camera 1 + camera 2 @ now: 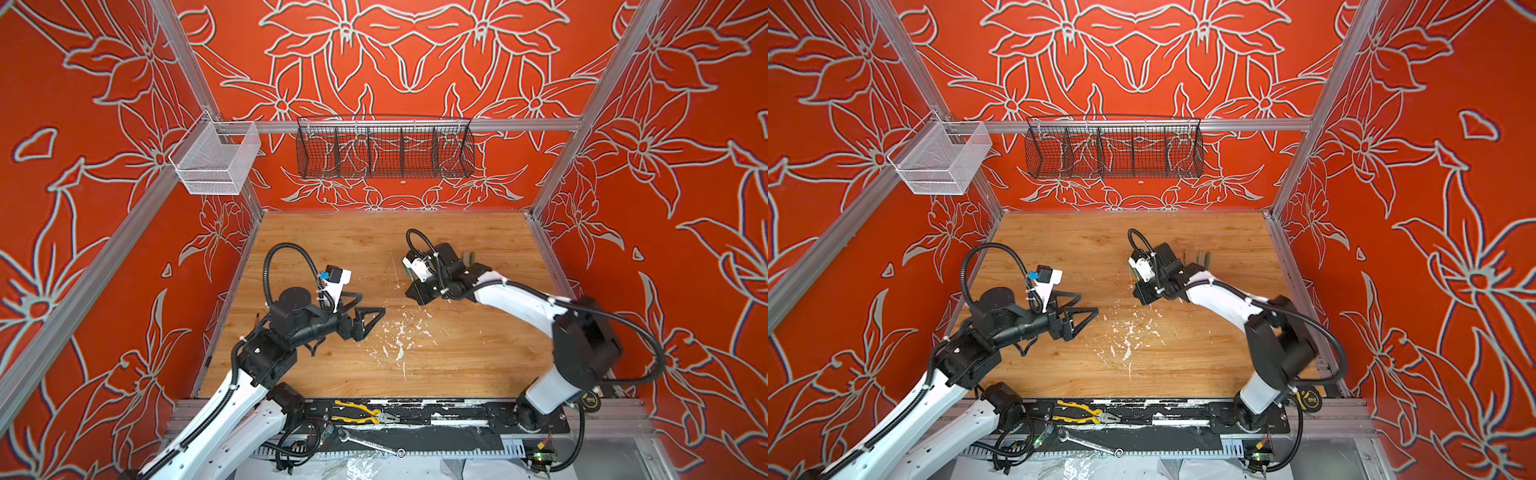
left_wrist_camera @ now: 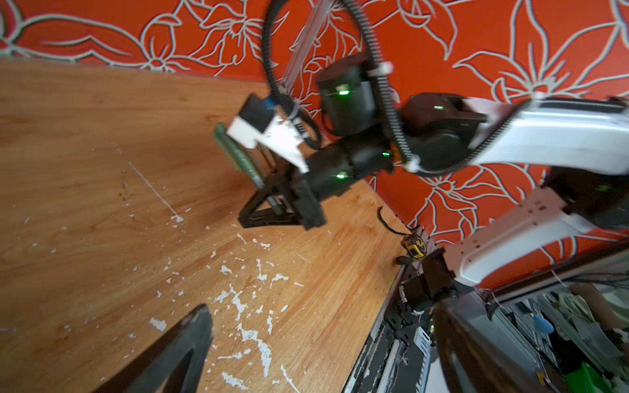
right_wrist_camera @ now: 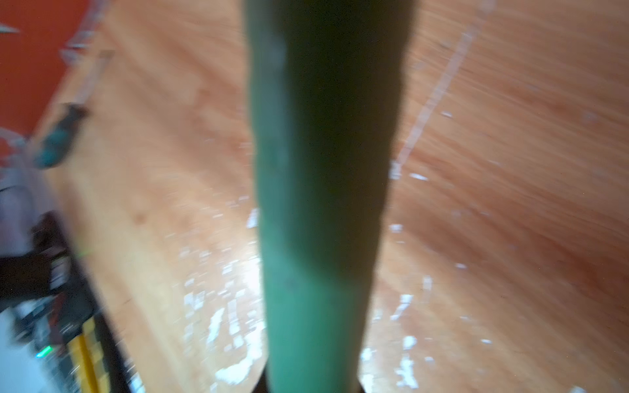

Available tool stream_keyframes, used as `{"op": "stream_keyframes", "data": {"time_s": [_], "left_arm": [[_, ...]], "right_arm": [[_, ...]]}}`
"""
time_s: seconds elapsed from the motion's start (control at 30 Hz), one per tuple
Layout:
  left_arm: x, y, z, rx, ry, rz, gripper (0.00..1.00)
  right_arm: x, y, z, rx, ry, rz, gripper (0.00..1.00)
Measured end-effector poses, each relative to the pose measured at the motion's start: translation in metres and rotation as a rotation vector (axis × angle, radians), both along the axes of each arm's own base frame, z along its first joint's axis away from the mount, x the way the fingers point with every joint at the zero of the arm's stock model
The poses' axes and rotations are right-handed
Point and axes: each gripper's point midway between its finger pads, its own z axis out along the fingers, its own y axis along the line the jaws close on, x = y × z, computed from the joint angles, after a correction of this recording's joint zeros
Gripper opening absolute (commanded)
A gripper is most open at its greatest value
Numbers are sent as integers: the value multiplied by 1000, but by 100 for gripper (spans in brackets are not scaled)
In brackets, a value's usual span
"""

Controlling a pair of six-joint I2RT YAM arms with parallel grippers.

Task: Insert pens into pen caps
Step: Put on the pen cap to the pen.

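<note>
One green pen [image 3: 306,204] tight in R fingers [image 2: 269,223]; L fingers [image 1: 371,308] wide apart; green sticks [image 1: 1200,258] part-hidden behind R arm [image 1: 519,297].

Orange-red walls printed with grey-outlined flowers [image 1: 415,62] enclose a light wooden tabletop [image 1: 332,249] flecked with white chips. Silver aluminium frame rails [image 1: 519,124] carry a black wire basket with dividers [image 1: 384,172] at the back and a white mesh basket [image 1: 208,178] at the left corner.

Both top views look great honestly: bright, even light, crisp, only soft shadows on the table [image 1: 457,365], though the walls [image 1: 83,208] bow at the edges. My left wrist view smears toward its borders. Right wrist is pure blur, the green pen [image 3: 306,204] a fuzzy bar, whitish glare beside it.
</note>
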Motion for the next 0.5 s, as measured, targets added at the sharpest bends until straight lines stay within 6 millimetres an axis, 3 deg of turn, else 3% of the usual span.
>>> {"op": "stream_keyframes", "data": {"time_s": [0.17, 0.33, 0.5], "left_arm": [[14, -7, -21, -5, 57, 12, 97], [10, -22, -5, -74, 10, -83, 97], [-8, -35, 18, -143, -54, -230, 92]], "right_arm": [[-59, 16, 50, 189, -68, 194, 0], [-100, 26, 60, 271, -61, 323, 0], [-123, 37, 66, 310, -50, 407, 0]]}}
